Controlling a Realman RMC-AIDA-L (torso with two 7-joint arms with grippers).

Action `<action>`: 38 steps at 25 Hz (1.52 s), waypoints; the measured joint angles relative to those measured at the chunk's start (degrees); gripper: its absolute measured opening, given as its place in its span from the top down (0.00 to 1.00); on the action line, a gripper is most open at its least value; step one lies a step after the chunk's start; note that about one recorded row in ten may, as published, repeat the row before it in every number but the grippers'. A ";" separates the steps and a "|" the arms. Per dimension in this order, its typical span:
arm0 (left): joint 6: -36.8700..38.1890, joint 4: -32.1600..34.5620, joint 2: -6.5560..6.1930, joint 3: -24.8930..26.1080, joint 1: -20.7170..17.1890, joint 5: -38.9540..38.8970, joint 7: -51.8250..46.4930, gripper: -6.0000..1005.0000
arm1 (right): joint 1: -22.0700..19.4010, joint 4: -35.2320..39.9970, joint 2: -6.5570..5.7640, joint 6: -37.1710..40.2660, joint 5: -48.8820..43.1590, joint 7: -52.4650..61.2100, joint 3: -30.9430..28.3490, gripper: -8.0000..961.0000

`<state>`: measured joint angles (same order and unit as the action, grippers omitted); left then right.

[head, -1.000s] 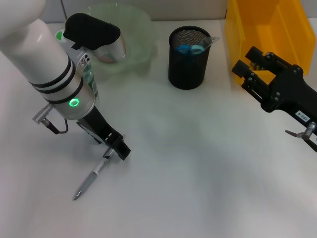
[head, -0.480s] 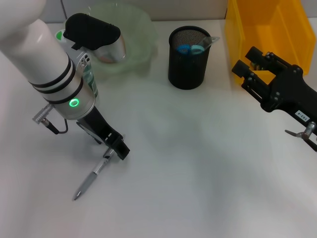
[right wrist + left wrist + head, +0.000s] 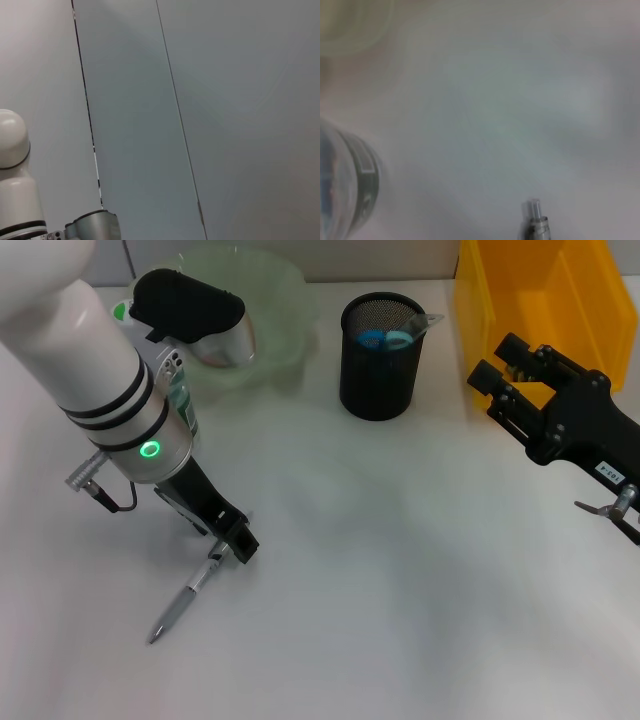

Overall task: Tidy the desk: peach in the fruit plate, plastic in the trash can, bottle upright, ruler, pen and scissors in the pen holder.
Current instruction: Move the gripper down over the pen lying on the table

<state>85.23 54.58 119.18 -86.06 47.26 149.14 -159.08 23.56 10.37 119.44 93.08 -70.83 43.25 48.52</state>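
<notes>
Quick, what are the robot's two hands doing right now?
Left end effector: down at the pen's upper end; grip cannot be told.
Right end effector: open, empty.

The head camera looks steeply down on the white desk [image 3: 400,590]. The left wrist camera sits close above it, sharing the pen [image 3: 185,595] [image 3: 535,225]. The right wrist camera faces a wall [image 3: 225,100].

Surface: a plain white desk top [image 3: 400,580].
Pen: a slim silver pen [image 3: 184,599] lay flat near the front left.
Holder: a black mesh pen holder [image 3: 381,360] stood at the back.
Bin: a yellow plastic bin [image 3: 540,300] sat back right.
Plate: a pale green translucent plate [image 3: 270,310] rested back left.
</notes>
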 joint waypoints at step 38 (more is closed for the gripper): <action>-0.95 0.01 0.00 -1.84 0.20 -0.01 0.60 0.53 | 1.39 -0.09 0.00 -1.44 -0.01 0.17 -0.70 0.49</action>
<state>84.29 54.58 119.18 -87.89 47.46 149.14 -158.48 24.96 10.28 119.44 91.64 -70.84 43.42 47.82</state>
